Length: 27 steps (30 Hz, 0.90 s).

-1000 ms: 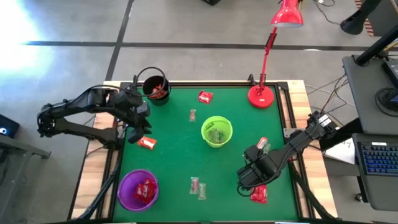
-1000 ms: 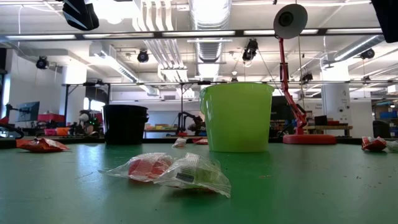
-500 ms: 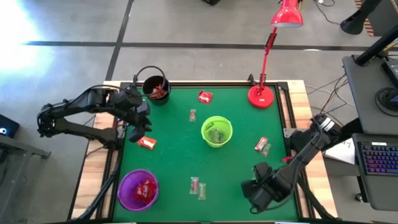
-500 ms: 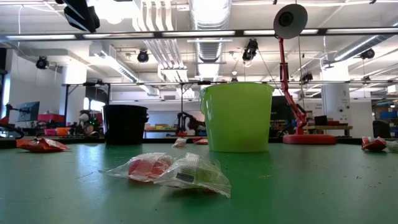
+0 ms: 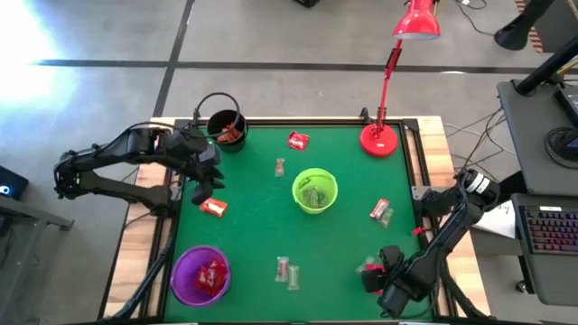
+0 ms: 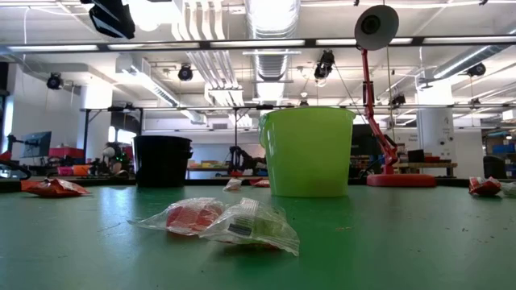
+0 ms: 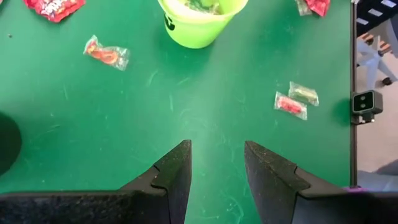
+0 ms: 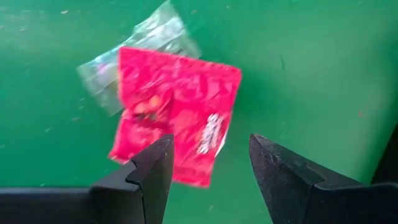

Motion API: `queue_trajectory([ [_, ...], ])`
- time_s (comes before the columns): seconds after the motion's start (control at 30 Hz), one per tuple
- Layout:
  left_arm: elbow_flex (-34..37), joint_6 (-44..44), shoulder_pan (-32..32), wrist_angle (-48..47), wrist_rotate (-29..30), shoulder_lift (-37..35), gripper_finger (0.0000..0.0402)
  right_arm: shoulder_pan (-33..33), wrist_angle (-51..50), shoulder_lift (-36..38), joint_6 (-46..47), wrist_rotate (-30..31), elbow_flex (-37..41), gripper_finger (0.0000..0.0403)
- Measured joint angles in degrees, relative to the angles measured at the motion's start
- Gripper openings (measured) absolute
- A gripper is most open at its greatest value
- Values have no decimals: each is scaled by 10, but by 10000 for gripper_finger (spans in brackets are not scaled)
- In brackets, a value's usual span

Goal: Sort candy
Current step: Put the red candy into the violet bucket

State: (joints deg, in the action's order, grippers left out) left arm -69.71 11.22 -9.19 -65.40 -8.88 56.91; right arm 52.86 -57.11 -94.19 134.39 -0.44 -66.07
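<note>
Right end effector (image 8: 208, 171): fingers apart, hanging over a red candy packet (image 8: 177, 118) at the table's (image 5: 253, 226) five o'clock corner, apparently lining up a pick.
Left end effector (image 7: 216, 165): parted, empty, waiting at ten o'clock.
Cups: green cup (image 5: 314, 190) mid-table, apparently a sorting bin.

Green cup (image 5: 314, 190) blocks table centre; bare felt (image 5: 253, 226) around passable.

Green table (image 5: 253, 217) framed by wooden edges. Lime-green cup (image 5: 314, 190) near centre. Black cup (image 5: 226, 129) at eleven o'clock, hard by the rim. Purple cup (image 5: 200, 274) at seven o'clock. Red desk lamp (image 5: 380, 137) standing at one o'clock, shade leaning outward. Keyboard (image 5: 553, 231) off at three o'clock.
</note>
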Motion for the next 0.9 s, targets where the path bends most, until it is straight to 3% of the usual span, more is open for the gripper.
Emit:
queue_trajectory([
  [0.67, 0, 31, 0, 8, 0, 9, 130, 11, 194, 3, -13, 41, 128, 197],
  [0.9, 0, 31, 0, 10, 0, 15, 130, 11, 193, 3, -23, 50, 131, 117],
])
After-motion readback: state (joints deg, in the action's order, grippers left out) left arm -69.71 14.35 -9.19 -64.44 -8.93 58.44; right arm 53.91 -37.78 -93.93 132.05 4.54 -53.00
